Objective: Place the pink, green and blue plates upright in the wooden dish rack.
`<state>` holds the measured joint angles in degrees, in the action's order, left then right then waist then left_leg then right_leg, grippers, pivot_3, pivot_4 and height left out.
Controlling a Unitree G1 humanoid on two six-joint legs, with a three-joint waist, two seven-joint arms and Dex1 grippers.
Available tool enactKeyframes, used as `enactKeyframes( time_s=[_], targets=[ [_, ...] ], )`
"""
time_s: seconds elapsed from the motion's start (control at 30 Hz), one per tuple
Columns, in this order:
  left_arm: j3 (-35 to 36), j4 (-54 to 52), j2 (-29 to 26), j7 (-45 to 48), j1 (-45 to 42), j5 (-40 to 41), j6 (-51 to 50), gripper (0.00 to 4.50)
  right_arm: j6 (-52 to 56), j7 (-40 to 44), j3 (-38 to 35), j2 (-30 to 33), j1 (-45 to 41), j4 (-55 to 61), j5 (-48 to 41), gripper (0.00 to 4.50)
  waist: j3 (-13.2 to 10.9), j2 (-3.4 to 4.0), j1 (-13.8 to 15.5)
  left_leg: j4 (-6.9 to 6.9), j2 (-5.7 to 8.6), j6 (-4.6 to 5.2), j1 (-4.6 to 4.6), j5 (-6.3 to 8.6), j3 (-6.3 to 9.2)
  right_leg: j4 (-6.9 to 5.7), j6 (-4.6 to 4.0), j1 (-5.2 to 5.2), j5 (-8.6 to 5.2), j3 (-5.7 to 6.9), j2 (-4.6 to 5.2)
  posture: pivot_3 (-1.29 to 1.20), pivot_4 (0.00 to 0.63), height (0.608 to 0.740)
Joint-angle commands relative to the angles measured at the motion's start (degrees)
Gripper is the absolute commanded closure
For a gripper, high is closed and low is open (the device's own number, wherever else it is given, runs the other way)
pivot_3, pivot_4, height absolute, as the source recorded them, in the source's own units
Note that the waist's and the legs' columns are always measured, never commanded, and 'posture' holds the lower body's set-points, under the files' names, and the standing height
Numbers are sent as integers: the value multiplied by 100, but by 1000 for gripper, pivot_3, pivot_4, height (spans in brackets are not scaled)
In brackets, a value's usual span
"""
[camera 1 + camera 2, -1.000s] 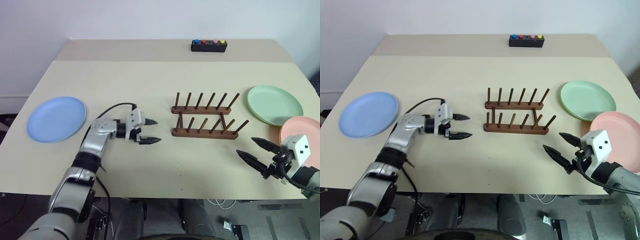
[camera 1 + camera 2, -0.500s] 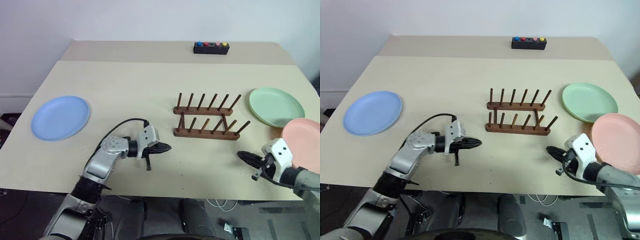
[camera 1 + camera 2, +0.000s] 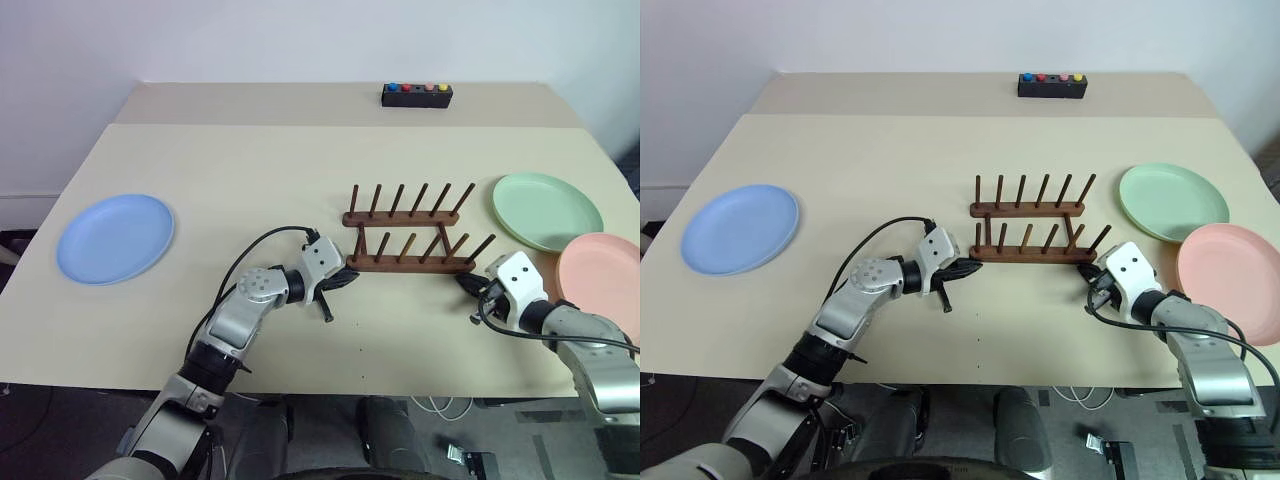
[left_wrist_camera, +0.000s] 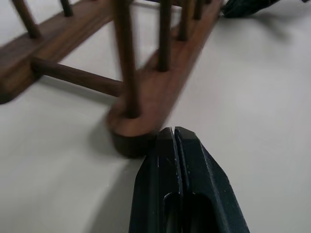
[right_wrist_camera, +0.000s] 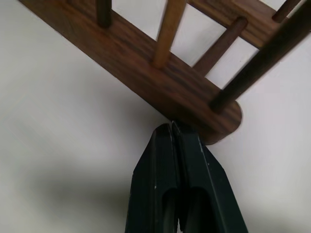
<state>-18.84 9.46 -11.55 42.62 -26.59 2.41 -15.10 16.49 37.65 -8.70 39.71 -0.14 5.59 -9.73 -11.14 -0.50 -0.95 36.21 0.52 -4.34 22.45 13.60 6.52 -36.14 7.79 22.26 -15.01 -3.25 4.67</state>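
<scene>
The dark wooden dish rack (image 3: 408, 264) stands empty at the table's middle. My left gripper (image 3: 346, 279) is shut, its tip against the left end of the rack's near rail (image 4: 141, 124). My right gripper (image 3: 468, 281) is shut too, its tip against the right end of that rail (image 5: 214, 116). The blue plate (image 3: 115, 238) lies flat at the far left. The green plate (image 3: 547, 210) lies flat to the right of the rack. Beside it, nearer the front edge, lies the pink plate (image 3: 605, 277), just right of my right arm.
A small black box with coloured buttons (image 3: 416, 94) sits at the back of the table. The table's front edge (image 3: 350, 385) runs close below both arms.
Both grippers went from open to shut. The left one moved right to the rack's left end, and the right one moved forward and left to its right end.
</scene>
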Motion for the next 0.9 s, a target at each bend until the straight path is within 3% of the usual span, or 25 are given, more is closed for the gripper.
enactKeyframes(
  time_s=[0.03,0.6,0.9],
  targets=[
    [222,219,89,-400,-169,-104,252,4494,-262,-189,133,-109,-338,-390,238,4489,0,0,-5,0,0,0,-2,0,0,0,-1,0,1,0,0,0,150,734],
    [480,922,329,-1087,-525,-189,619,4494,-1130,-661,240,-309,-1151,-1524,735,4489,1,1,9,-5,1,-1,-1,-1,0,-1,3,2,2,0,0,0,150,734],
    [549,772,225,-981,-398,-123,581,4494,-969,-274,-10,-62,-608,-664,431,4489,0,1,8,-8,1,-1,0,-1,1,-1,4,3,2,0,-1,0,150,734]
  ],
)
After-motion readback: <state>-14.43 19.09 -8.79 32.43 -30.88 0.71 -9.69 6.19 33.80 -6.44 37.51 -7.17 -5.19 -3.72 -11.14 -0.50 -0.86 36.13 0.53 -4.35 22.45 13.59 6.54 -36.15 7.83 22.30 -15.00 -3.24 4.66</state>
